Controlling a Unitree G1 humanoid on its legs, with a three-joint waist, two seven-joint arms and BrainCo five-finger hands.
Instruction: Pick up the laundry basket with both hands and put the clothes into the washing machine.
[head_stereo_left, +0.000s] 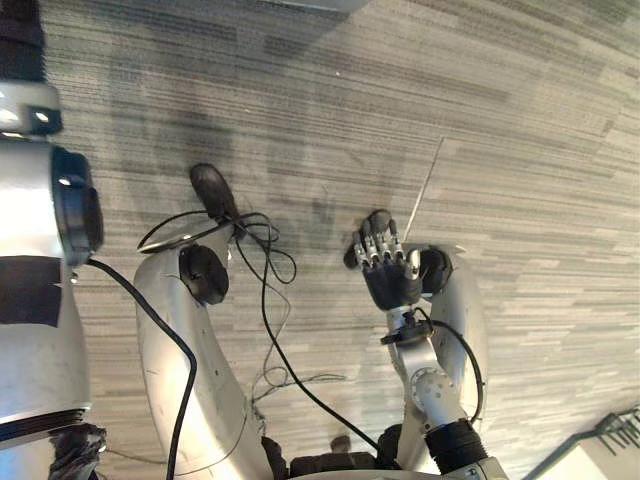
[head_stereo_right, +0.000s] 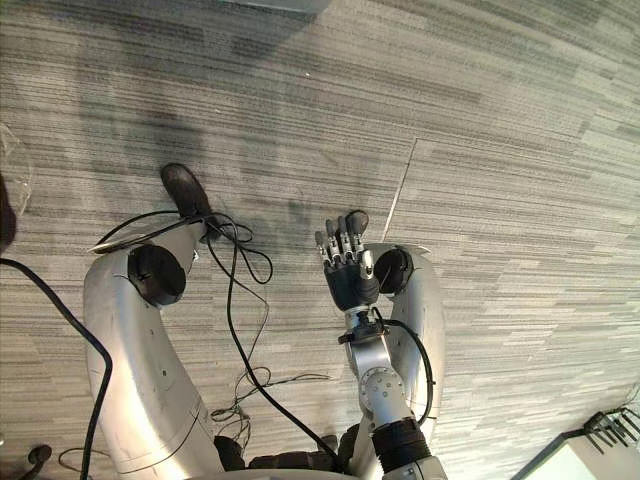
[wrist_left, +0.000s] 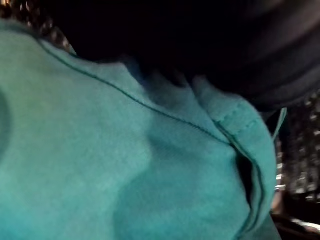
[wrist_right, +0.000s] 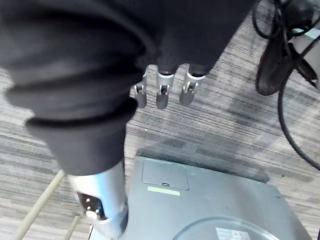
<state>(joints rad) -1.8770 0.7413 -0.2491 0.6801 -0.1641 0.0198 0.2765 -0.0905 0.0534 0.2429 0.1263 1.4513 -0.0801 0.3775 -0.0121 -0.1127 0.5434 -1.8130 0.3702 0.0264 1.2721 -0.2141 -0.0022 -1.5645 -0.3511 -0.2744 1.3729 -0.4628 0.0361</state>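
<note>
A teal garment (wrist_left: 125, 165) lies right against my left hand (wrist_left: 225, 45), whose dark ribbed cover is pressed close over the cloth; its fingers are hidden. A dark woven mesh (wrist_left: 300, 155) shows beside the cloth. My right hand (head_stereo_left: 388, 278) hangs low over the grey striped carpet, fingers (wrist_right: 162, 92) straight and relaxed, holding nothing. In the right wrist view a grey appliance top (wrist_right: 210, 195) with a round rim stands on the carpet just beyond that hand.
Grey striped carpet (head_stereo_left: 500, 120) covers the floor ahead. A white object with a dark slatted edge (head_stereo_right: 600, 440) sits at the lower right corner. A thin pale line (head_stereo_left: 425, 185) runs across the carpet ahead of the right hand.
</note>
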